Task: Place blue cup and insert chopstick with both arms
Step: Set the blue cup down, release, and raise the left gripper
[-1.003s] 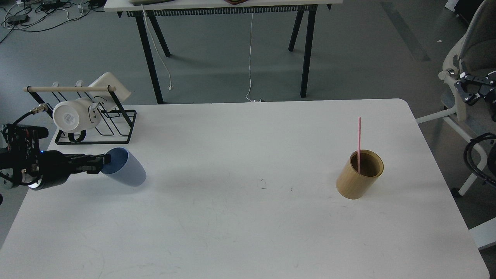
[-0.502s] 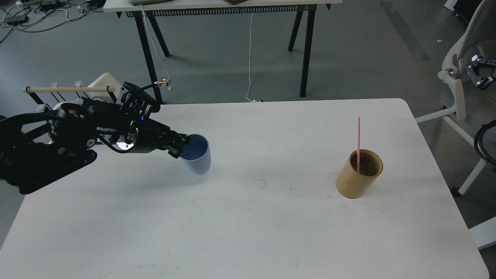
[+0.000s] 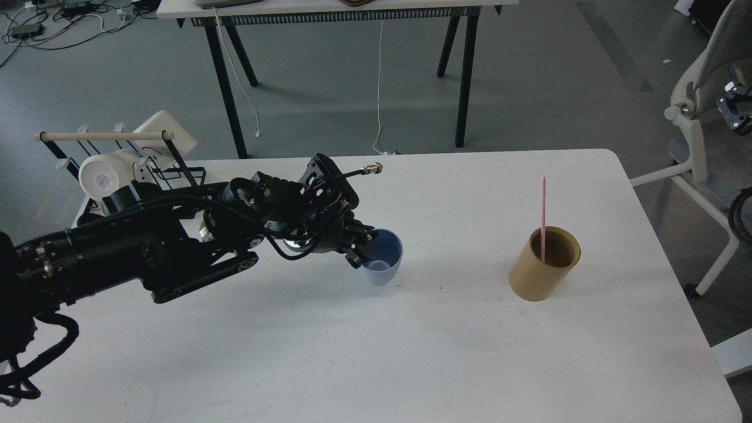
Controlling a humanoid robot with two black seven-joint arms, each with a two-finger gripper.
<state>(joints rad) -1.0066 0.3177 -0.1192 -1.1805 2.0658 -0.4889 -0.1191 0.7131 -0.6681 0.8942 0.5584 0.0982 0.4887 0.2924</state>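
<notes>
The left black robot arm reaches in from the left edge across the white rounded bench (image 3: 364,352), and its left pincer (image 3: 359,249) is closed on the near-left rim of the small pale-blue plastic cup (image 3: 383,257). One finger seems to sit inside the rim and the other outside, though the dark fingers are hard to separate. The cup stands roughly upright near the middle of the bench, mouth up, its darker blue inside showing; whether its base touches the surface or hangs just above it cannot be told.

Well to the right stands the tan wooden cylinder (image 3: 544,264), open at the top, tilted a little in this view. The thin pink chopstick (image 3: 543,205) stands in it almost upright, its lower end inside the cylinder and most of its length rising above the rim. Cup and cylinder are well apart.

At the far left rear of the bench is a black wire drying rack (image 3: 176,179) with a wooden rail, holding a white mug (image 3: 103,176) on its side and a white board-like piece leaning behind.

The right pincer (image 3: 737,108) shows at the right edge, off the bench, in front of a pale office chair (image 3: 696,117); it is small and dark, and how far it is open cannot be told.
</notes>
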